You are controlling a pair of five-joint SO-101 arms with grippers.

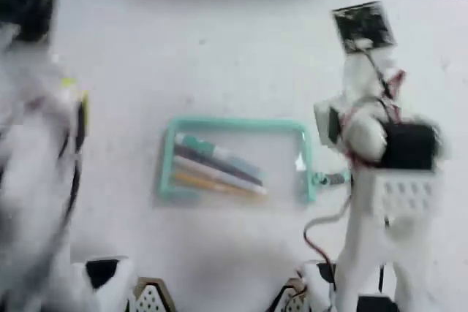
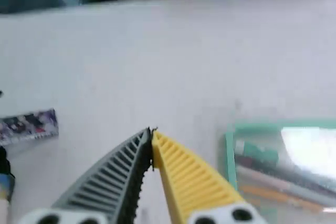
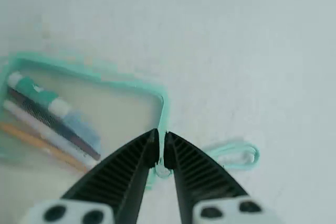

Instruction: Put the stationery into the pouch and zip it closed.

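Right wrist view has the right claw [image 3: 160,148] clenched, its tips meeting at the short edge of the pouch [image 3: 121,108], near the teal pull loop [image 3: 233,156]; I cannot tell whether it pinches the zipper. The pouch lies mid-counter [image 1: 219,49] with pens [image 1: 216,167] inside. The left claw [image 2: 152,135] is clenched too, over bare counter, apart from the pouch.

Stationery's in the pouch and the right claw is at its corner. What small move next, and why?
Probably open the right claw and back off slightly: the pens lie inside the pouch, and the claw is shut at the zip pull at a corner, seemingly its end of travel.
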